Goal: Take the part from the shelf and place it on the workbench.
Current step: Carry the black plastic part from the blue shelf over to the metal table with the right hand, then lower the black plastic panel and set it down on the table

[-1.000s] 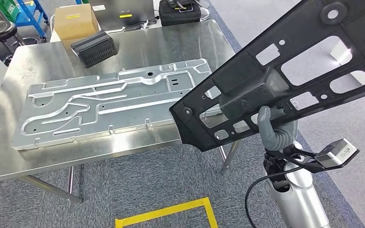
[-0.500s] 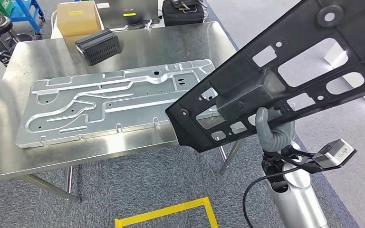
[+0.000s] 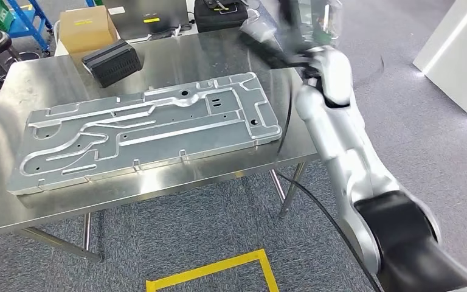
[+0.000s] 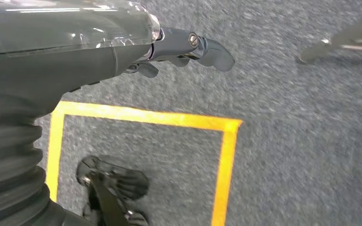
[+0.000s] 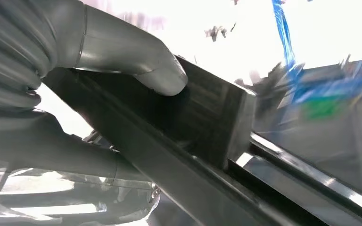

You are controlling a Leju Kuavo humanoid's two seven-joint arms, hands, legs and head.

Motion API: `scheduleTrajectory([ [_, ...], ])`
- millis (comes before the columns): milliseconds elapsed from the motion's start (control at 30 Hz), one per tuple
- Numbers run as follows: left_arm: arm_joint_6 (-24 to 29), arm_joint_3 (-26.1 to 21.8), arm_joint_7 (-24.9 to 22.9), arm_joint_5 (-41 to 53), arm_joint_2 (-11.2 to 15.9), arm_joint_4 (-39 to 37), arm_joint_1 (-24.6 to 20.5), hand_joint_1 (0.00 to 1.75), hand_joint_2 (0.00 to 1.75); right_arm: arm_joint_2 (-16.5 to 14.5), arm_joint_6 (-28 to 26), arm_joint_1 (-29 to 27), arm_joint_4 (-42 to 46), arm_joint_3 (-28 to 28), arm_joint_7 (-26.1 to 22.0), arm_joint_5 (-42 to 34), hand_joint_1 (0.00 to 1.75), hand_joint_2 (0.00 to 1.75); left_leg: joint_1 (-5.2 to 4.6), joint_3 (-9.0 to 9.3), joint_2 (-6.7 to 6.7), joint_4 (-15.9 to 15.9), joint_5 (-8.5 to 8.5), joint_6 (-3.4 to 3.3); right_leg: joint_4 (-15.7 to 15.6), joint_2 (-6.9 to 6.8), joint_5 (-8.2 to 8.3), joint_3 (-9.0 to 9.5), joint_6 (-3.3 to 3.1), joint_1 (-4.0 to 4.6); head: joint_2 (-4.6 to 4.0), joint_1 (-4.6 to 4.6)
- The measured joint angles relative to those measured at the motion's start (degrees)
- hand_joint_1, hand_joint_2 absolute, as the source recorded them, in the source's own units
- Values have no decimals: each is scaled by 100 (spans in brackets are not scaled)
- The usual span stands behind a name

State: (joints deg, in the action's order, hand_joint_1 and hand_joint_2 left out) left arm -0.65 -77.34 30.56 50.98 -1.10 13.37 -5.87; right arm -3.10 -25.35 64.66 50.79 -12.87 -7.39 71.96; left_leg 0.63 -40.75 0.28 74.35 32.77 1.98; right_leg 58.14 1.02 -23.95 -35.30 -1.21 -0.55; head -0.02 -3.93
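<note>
My right hand [image 5: 89, 61] grips the black plastic part [image 5: 202, 122], with the grey thumb [image 5: 141, 66] pressed on its flat face and dark fingers under its edge. From the head, the right arm [image 3: 334, 128] reaches up over the far right corner of the steel workbench [image 3: 158, 188]. There the right hand [image 3: 267, 33] is a blur at the top of the picture, and the part cannot be made out. The left hand [image 4: 184, 47] hangs over grey carpet, fingers loosely bent, holding nothing.
A large embossed silver metal plate [image 3: 140, 128] covers much of the workbench. A black ribbed box [image 3: 110, 62] and a cardboard box [image 3: 84, 27] sit at its far edge. Yellow tape [image 3: 219, 271] marks the carpet in front.
The right arm has swung up and forward over the table's far right corner, carrying the black part out of the head view's top. The view itself shifted slightly.
</note>
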Motion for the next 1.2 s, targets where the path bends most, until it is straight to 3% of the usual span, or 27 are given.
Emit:
scheduleTrajectory([
  [67,-55,1,44,19,2,-1,29,0,175,-21,98,230,-457,-21,-122,1055,175,175,2,276,-4,-683,-456,-37,14,-19,-26,32,22,12,0,0],
  [133,-91,3,85,38,4,-1,42,0,175,-12,143,348,-741,-15,-222,880,175,175,-13,561,-15,-1376,-761,-90,43,-56,-54,20,59,50,0,0],
  [167,-100,3,101,42,4,-1,58,0,175,-7,168,386,-843,-3,-298,332,175,175,-21,616,-19,-1534,-806,-114,52,-70,-58,3,79,63,0,1],
  [300,-148,1,125,36,2,-1,94,0,175,29,299,392,-976,175,-727,-2427,175,175,-14,622,-5,-1599,-817,-228,131,-78,-121,-54,184,60,0,1],
  [367,-162,1,121,37,1,-1,80,0,175,81,368,349,-952,272,-893,-3073,175,175,-3,637,16,-1625,-824,-284,613,-77,-388,-286,244,40,0,2],
  [433,-162,1,111,39,1,-1,70,0,175,147,436,261,-923,306,-971,-3320,175,175,-5,640,28,-1623,-813,-316,1400,-76,-694,-693,279,27,0,2],
  [467,-162,1,108,40,1,-1,69,0,175,179,459,208,-916,315,-987,-3373,175,175,-5,643,29,-1620,-806,-325,1660,-77,-740,-845,287,21,0,2],
  [500,-162,1,107,40,1,-1,70,0,175,205,471,163,-912,324,-990,-3397,175,175,-6,646,27,-1615,-799,-328,1705,-77,-675,-897,284,18,0,2],
  [533,-162,1,107,40,1,-1,71,0,175,229,478,136,-908,331,-987,-3405,175,175,-7,652,24,-1609,-791,-328,1516,-78,-510,-837,270,17,0,2],
  [600,-163,2,108,41,-1,-1,71,0,175,256,490,122,-899,331,-979,-3402,175,175,-19,665,20,-1600,-766,-309,717,-88,-90,-487,208,38,0,2],
  [667,-165,2,117,42,-5,-1,67,0,175,266,535,127,-897,319,-971,-3374,175,175,-40,666,21,-1592,-740,-272,137,-101,99,-225,152,75,0,2],
  [767,-179,1,145,44,-8,-1,65,0,175,267,663,131,-1013,173,-879,-3101,175,175,-43,675,31,-1604,-707,-195,10,-99,86,-163,94,78,0,2],
  [833,-191,2,170,47,-9,-1,65,0,175,230,701,150,-1241,-71,-746,-2699,175,175,-42,619,21,-1421,-565,-138,-50,-95,97,-110,38,44,0,1],
  [933,-197,3,188,52,-10,-2,61,0,175,43,719,166,-1715,-602,-487,-1952,175,175,-17,130,9,-391,-82,-72,-74,-69,89,-68,-16,36,0,1],
  [967,-197,2,187,53,-13,-2,62,0,175,-41,756,166,-1875,-809,-387,-1682,175,175,-8,-42,8,-87,2,-53,-69,-56,82,-66,-22,38,0,1],
  [1000,-197,2,185,52,-15,-3,64,0,175,-135,832,164,-2024,-1026,-291,-1407,175,175,-1,-123,9,16,-28,-37,-60,-42,74,-64,-22,38,0,1],
  [1033,-197,2,180,50,-16,-3,65,0,175,-247,943,164,-2158,-1254,-204,-1132,175,175,7,-84,9,-128,-176,-25,-45,-29,61,-60,-18,37,0,1],
  [1133,-195,1,152,43,-11,-3,45,0,175,-609,1258,168,-2456,-1913,9,-551,175,175,16,427,6,-1273,-746,-44,31,5,-2,-56,25,38,0,1],
  [1200,-194,1,135,43,-10,-3,31,0,175,-770,1330,173,-2581,-2183,70,-452,175,175,-2,560,-11,-1558,-810,-93,62,4,-23,-72,71,55,0,1],
])
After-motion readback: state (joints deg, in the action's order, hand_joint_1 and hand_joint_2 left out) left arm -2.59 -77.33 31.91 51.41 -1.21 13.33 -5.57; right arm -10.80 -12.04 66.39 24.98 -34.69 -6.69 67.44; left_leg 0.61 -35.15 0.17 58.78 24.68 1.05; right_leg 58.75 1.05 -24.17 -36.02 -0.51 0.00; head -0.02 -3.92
